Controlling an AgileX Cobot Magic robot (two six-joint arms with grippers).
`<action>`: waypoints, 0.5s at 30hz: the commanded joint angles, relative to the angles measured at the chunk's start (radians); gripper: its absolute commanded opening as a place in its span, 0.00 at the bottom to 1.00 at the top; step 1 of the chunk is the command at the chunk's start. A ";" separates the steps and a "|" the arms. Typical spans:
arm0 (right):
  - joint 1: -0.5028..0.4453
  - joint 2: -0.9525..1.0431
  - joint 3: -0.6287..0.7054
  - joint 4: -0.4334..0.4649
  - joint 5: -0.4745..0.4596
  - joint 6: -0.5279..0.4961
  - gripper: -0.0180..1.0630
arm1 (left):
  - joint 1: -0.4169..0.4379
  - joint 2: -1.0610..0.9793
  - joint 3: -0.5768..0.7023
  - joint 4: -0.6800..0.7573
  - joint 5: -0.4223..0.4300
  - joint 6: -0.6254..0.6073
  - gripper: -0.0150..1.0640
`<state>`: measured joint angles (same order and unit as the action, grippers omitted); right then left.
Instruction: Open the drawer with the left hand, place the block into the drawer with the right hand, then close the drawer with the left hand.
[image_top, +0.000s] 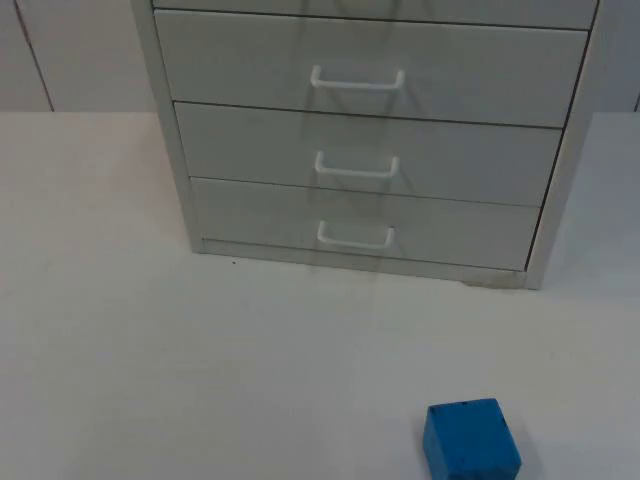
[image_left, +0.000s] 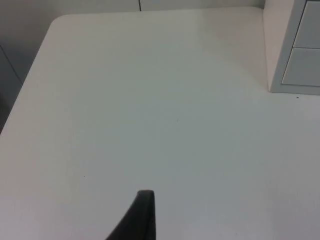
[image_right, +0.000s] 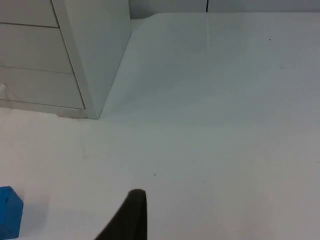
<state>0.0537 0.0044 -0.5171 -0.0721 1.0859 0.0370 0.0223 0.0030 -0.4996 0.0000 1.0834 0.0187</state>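
Note:
A light grey drawer cabinet (image_top: 365, 150) stands at the back of the table, all its drawers shut. Each drawer front carries a white handle: upper (image_top: 357, 80), middle (image_top: 357, 165), bottom (image_top: 356, 238). A blue block (image_top: 470, 440) rests on the table in front of the cabinet, toward the right. My left gripper (image_left: 142, 210) hovers over bare table to the left of the cabinet (image_left: 295, 50), well apart from it. My right gripper (image_right: 132, 210) hovers over the table to the right of the cabinet (image_right: 95, 50), with the block (image_right: 9, 210) some way off to its side.
The white table (image_top: 150, 350) runs back to the grey partition wall (image_top: 60, 50). Its rounded far corner and side edge (image_left: 50, 27) show in the left wrist view. Bare table lies on both sides of the cabinet.

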 joint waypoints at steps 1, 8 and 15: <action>0.000 -0.004 0.002 -0.002 -0.009 -0.016 0.99 | -0.001 -0.003 0.005 -0.007 -0.010 -0.001 0.99; 0.000 -0.004 0.002 -0.002 -0.009 -0.031 0.99 | -0.001 -0.003 0.005 -0.007 -0.010 -0.001 0.99; 0.000 -0.004 0.000 -0.002 -0.012 -0.030 0.99 | -0.001 -0.003 0.005 -0.007 -0.010 -0.001 0.99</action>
<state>0.0537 0.0044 -0.5171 -0.0721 1.0840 0.0112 0.0223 0.0030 -0.4996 0.0000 1.0834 0.0187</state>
